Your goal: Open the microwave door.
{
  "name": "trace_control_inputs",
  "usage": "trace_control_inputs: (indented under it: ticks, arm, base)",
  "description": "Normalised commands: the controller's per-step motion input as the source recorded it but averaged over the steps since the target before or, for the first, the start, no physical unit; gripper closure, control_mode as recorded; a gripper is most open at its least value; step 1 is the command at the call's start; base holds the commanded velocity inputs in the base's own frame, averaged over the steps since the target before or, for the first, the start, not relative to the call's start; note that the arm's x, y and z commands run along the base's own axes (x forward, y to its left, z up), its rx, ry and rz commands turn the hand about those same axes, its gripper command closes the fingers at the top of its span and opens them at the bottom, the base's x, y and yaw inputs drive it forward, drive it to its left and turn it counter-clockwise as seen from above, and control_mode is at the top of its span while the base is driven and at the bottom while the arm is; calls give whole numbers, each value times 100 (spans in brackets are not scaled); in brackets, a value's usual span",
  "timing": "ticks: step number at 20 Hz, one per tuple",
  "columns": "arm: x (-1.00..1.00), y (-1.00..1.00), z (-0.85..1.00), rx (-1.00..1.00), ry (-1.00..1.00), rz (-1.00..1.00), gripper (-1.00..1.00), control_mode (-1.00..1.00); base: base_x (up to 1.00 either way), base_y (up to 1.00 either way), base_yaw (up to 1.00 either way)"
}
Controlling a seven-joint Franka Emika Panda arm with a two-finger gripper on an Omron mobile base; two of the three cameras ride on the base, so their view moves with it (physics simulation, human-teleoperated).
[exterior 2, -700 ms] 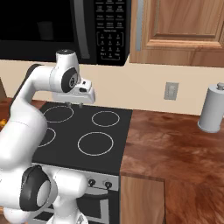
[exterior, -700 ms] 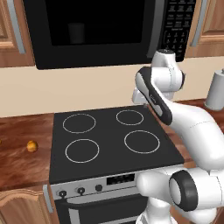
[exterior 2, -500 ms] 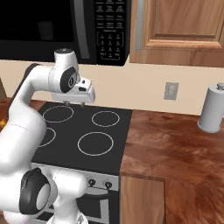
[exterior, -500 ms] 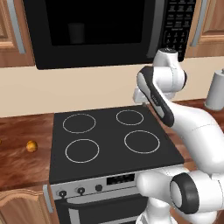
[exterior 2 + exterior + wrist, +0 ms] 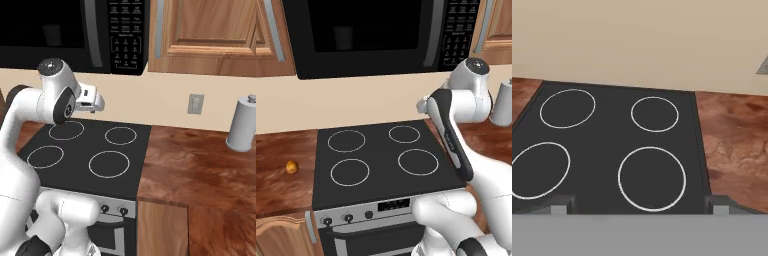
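Observation:
The microwave (image 5: 381,35) hangs above the stove, black and wide, and reappears from the other side as the microwave (image 5: 75,30). The microwave door (image 5: 356,32) lies flush and shut, its grey bar handle (image 5: 431,32) standing beside the keypad strip (image 5: 460,30). From the right, the handle (image 5: 91,30) sits left of the keypad (image 5: 127,37). My gripper (image 5: 96,105) hovers over the front of the stove, well below the door and touching nothing. In the hand view my gripper (image 5: 639,207) is open and empty, its fingertips (image 5: 559,204) far apart, looking down at the burners.
The black four-ring stove (image 5: 381,155) lies under the hand, with oven knobs (image 5: 346,218) at its front. A paper towel roll (image 5: 243,125) stands on the right counter. A small orange object (image 5: 291,166) rests on the left counter. Wooden cabinets (image 5: 210,30) flank the microwave.
The arm's upper joint has drawn back toward the base and the hand has kept about the same height over the stove. The microwave door is unchanged.

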Motion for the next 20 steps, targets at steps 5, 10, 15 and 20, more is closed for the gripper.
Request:
trace_control_inputs:
  ticks: [5,10,15,20]
  arm:
    - [-1,-10,76,2,-22,0,-100,-100]
    - [5,-3,92,5,-8,-3,-100,-100]
    - [6,0,86,7,-3,-12,-100,-100]
    - [9,0,75,9,-3,-9,-100,-100]
  base:
    - [0,0,0]
    - [0,0,0]
    - [0,0,0]
    - [0,0,0]
